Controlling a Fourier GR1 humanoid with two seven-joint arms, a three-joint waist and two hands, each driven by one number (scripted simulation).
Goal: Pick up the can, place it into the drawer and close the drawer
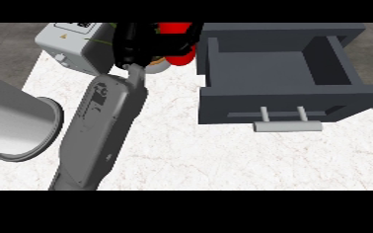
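Observation:
The red can (177, 29) is at the back of the counter, just left of the open drawer (218, 69). My left hand (133, 45) has its black fingers curled round the can and hides most of it; red shows above and below the fingers. Its forearm (98, 123) runs up from the lower left. The dark grey drawer stands pulled out with a bare inside, and its light grey handle (287, 126) faces me. A light grey round object stands at the left edge; my right hand is out of sight.
A light grey box-shaped appliance (73, 44) stands at the back left, close to the hand. The white marbled counter (189, 153) stretches across the front, and its left edge runs near the appliance.

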